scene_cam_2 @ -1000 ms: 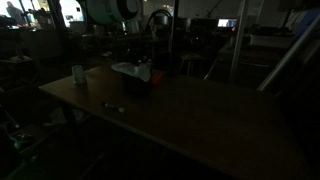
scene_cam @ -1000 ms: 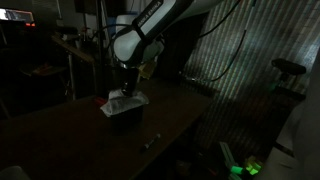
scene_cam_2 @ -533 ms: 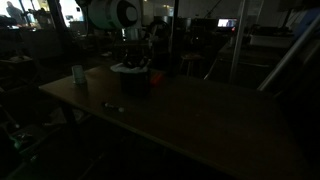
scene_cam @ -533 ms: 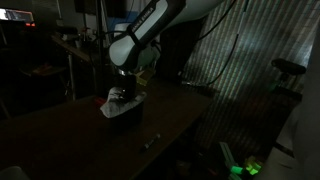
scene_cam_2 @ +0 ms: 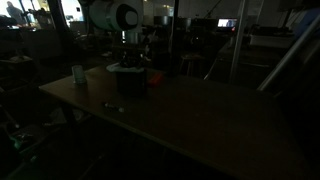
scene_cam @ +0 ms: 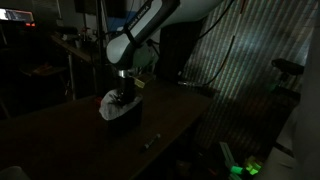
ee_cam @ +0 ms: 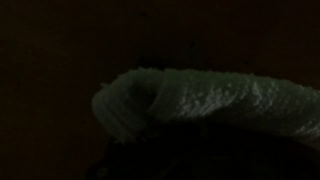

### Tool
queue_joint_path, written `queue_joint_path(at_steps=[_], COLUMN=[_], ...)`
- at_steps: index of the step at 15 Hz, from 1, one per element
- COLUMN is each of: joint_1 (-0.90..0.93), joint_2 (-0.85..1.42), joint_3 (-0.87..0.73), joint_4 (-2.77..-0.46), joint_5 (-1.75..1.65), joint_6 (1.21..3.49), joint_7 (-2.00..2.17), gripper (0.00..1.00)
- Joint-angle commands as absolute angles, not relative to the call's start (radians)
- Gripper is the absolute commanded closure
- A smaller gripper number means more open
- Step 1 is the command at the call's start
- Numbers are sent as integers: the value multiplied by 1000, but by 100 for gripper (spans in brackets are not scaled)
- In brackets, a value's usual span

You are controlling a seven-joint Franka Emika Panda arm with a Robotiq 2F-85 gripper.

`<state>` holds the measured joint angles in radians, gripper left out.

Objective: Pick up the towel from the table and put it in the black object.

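The scene is very dark. The table is a long dark wooden top and it takes most of the space in both exterior views. Over its far part stands the robot arm, light in colour, with a thick round joint that shows well in an exterior view. The arm bends down steeply toward the table.

Under the arm stands the black object, a small boxy container which rests on the table, well apart from the table edges. Its sides can hardly be told from the dark wood around it.

The towel is at the black object. It lies on the top opening of the box, and a pale part of it hangs over one upper edge. In an exterior view it looks like a pale rim on top of the box. In the wrist view the towel fills the middle as a rolled, wrinkled fold, and everything around it is black.

The tool points straight down and is sunk into the towel at the mouth of the box. It is clenched, and the cloth gathers right at its tips, so it seems to be grasping the towel. The fingers themselves are too dark to see.

A small pale cup stands on the table, apart from the box. A tiny object lies on the wood nearer to the camera; what it is I cannot tell.
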<state>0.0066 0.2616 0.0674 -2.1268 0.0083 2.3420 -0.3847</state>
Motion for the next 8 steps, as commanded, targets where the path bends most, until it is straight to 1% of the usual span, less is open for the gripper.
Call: queue_joint_path(at_steps=[1, 8], joint_1=[-16, 10], joint_2=[300, 353], joint_3=[79, 84], joint_4=[-2118, -2105], joint_5=[67, 52], joint_6=[2333, 2361], joint_7=[-390, -336], gripper=[97, 97])
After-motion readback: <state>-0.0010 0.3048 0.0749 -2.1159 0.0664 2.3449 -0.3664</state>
